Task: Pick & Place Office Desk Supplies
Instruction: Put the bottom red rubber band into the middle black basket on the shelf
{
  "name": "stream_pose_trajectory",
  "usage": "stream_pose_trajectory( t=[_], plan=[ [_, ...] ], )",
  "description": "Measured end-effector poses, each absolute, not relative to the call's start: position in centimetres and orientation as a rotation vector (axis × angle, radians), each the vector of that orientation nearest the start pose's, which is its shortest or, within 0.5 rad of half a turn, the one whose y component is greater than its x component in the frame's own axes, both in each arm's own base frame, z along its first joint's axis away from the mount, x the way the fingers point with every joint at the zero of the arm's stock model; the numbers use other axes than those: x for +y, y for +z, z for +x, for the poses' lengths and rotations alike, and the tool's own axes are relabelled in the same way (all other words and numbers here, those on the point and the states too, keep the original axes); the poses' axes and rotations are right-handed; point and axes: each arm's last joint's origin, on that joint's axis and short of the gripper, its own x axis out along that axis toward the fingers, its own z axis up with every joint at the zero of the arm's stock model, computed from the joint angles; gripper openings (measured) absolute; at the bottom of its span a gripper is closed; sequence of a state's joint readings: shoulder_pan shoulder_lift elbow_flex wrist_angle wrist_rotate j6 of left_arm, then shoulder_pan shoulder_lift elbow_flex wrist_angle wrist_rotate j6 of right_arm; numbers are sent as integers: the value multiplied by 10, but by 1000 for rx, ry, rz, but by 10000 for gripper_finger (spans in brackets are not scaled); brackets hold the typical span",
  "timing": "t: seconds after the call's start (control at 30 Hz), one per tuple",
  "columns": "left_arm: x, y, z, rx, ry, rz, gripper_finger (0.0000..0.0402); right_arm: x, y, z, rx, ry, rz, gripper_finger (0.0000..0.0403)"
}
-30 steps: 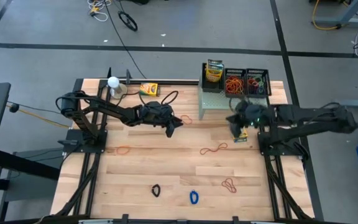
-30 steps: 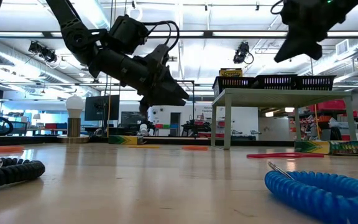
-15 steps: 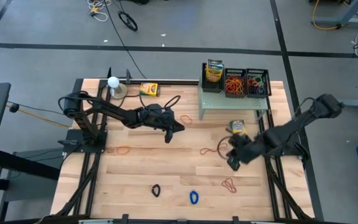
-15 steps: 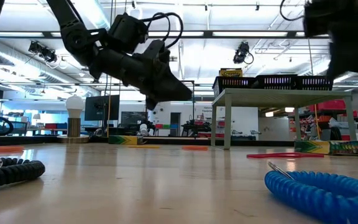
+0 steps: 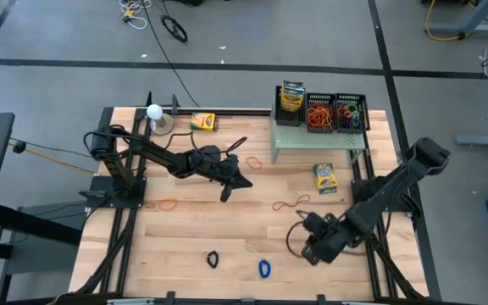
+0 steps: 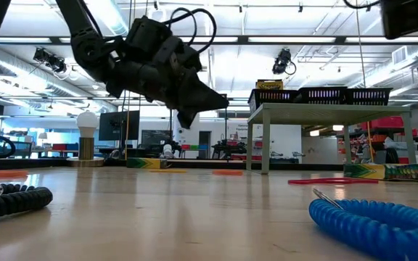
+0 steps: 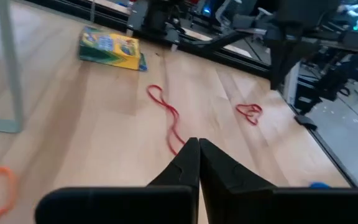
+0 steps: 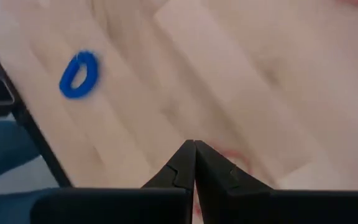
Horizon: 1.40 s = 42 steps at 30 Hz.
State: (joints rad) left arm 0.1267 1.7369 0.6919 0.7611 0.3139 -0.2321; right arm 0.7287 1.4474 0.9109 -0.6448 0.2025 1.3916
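My left gripper (image 5: 226, 192) hangs shut above the middle of the table (image 5: 193, 229), holding nothing; in the low view my left gripper (image 6: 220, 101) is well clear of the wood. Ahead of its fingertips (image 7: 197, 149) a red rubber band (image 7: 166, 115) lies flat. My right gripper (image 5: 310, 247) is shut and bare near the front right, over another red rubber band (image 5: 314, 252). A crayon box (image 5: 325, 178) lies flat beside the shelf (image 5: 299, 137). Black mesh trays (image 5: 335, 111) hold rubber bands on the shelf top.
A second crayon box (image 5: 202, 122) and a white light bulb on a base are at the far left. A third crayon box (image 5: 291, 97) stands in a tray. Loose bands lie about: orange (image 5: 169, 204), black (image 5: 213, 258), blue (image 5: 264, 268).
My right gripper has swung from the crayon box beside the shelf toward the table's near edge and down, leaving the box on the table. My left gripper has drifted slightly toward the near edge and its fingers have come together.
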Motion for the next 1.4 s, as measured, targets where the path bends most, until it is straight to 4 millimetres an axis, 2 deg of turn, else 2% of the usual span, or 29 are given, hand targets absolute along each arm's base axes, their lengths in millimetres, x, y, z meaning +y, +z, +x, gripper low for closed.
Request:
stream_pose_trajectory(
  t=[0.2, 0.33, 0.5, 0.67, 0.87, 1.17, 1.27, 1.4],
  plan=[
    [28, 140, 313, 321, -145, -346, 4, 197, 181, 199, 1256, -432, 793, 27],
    [27, 134, 305, 318, -136, -386, 4, 202, 173, 193, 1306, -497, 815, 67],
    [27, 135, 305, 304, -140, -400, 5, 204, 164, 193, 1334, -514, 776, 128],
    [27, 135, 305, 301, -122, -404, 5, 207, 151, 197, 1371, -499, 727, 151],
    [23, 135, 305, 301, -110, -398, 5, 209, 139, 198, 1396, -532, 695, 122],
    [19, 135, 306, 303, -90, -393, 5, 210, 138, 200, 1390, -505, 678, 30],
    [19, 135, 306, 303, -86, -401, 5, 211, 142, 201, 1379, -482, 683, 7],
    [19, 135, 306, 304, -86, -408, 5, 213, 160, 204, 1320, -417, 681, 8]
  ],
)
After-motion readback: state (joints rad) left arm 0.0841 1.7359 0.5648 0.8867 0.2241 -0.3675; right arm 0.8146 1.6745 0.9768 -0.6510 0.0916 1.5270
